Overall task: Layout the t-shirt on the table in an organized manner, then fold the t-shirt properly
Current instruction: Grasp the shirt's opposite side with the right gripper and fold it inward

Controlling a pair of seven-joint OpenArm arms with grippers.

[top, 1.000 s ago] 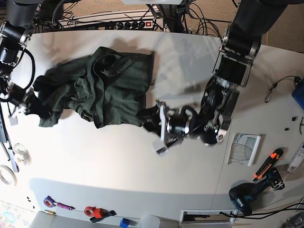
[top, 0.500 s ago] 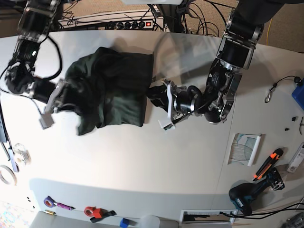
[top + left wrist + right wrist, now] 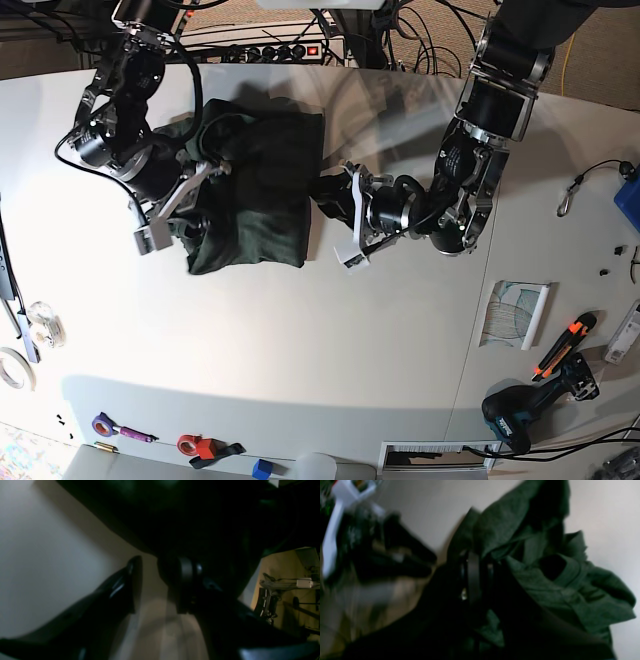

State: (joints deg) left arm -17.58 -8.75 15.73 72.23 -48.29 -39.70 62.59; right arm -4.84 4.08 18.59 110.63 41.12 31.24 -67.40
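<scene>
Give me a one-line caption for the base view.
Right tool and left tool at opposite sides of a bunched green t-shirt on the table, not yet laid flat.

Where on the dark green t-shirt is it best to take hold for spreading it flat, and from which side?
Probably the corner of the t-shirt at lower right in the base view, coming from the table below it: that panel lies flat with straight edges, while the left part is bunched.

I see a black-and-teal cordless drill near an orange-handled utility knife; a red-and-black clamp lies well apart.
</scene>
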